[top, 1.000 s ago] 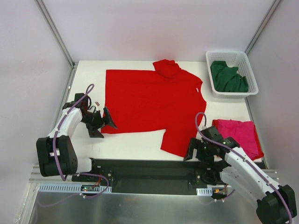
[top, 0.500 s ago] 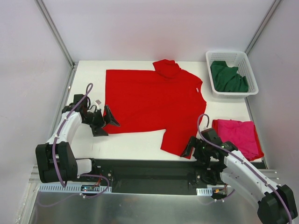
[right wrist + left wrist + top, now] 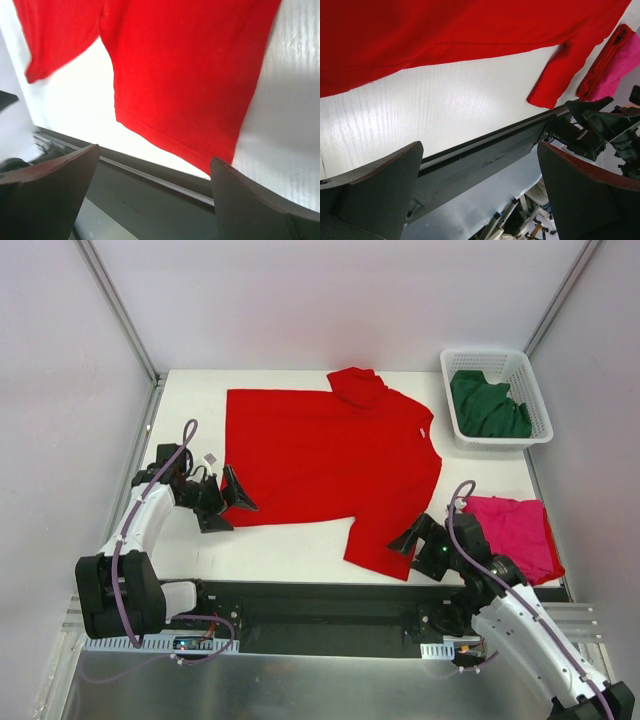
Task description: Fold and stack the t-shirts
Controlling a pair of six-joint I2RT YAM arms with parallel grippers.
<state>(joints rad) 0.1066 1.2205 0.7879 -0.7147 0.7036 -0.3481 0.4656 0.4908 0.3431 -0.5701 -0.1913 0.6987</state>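
A bright red t-shirt (image 3: 330, 455) lies spread flat on the white table (image 3: 290, 545). One sleeve (image 3: 385, 545) reaches toward the near edge. The pink t-shirt (image 3: 515, 530) lies folded at the right, and the dark green t-shirt (image 3: 488, 405) is bunched in the white basket (image 3: 455, 365). My left gripper (image 3: 228, 508) is open and empty, just off the red shirt's near-left hem corner. My right gripper (image 3: 418, 550) is open and empty beside the sleeve's end. The left wrist view shows the red hem (image 3: 445, 30) and the left gripper (image 3: 480, 195). The right wrist view shows the sleeve (image 3: 185, 75) above the right gripper (image 3: 155, 195).
A black rail (image 3: 320, 605) runs along the table's near edge between the arm bases. A small white tag (image 3: 211, 457) lies on the right part of the red shirt. Grey walls close in the back and both sides.
My right gripper has swung up and turned toward the red sleeve's end, its wrist shifting right. My left gripper has edged slightly toward the hem corner. No shirt has moved.
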